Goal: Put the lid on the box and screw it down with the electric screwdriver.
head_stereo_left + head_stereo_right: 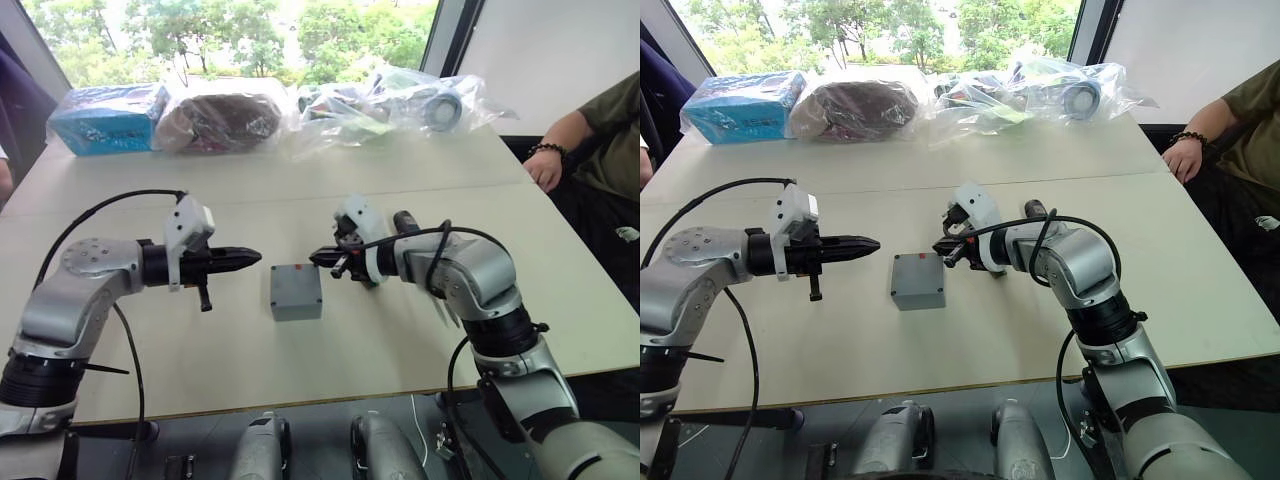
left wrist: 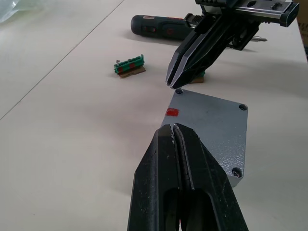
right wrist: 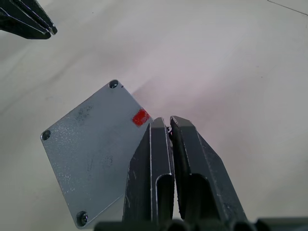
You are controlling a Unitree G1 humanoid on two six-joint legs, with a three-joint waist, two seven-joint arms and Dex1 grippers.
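The grey box (image 1: pixel 296 298) stands mid-table with the flat lid (image 3: pixel 91 149) lying on top of it, its red mark (image 3: pixel 140 117) near one edge and screws showing in the corners. My left gripper (image 1: pixel 254 257) is shut and hovers just left of the box, a little above it. From the right, my right gripper (image 1: pixel 316 257) is shut, and its tip hangs over a corner of the lid. The black electric screwdriver (image 2: pixel 161 27) with its red band lies flat on the table behind the right gripper.
Two small green-gold pieces (image 2: pixel 130 66) lie on the table beyond the box. A blue packet (image 1: pixel 105 118) and several clear plastic bags (image 1: pixel 390 100) line the far edge. A person's arm (image 1: pixel 548 165) rests at the table's right side.
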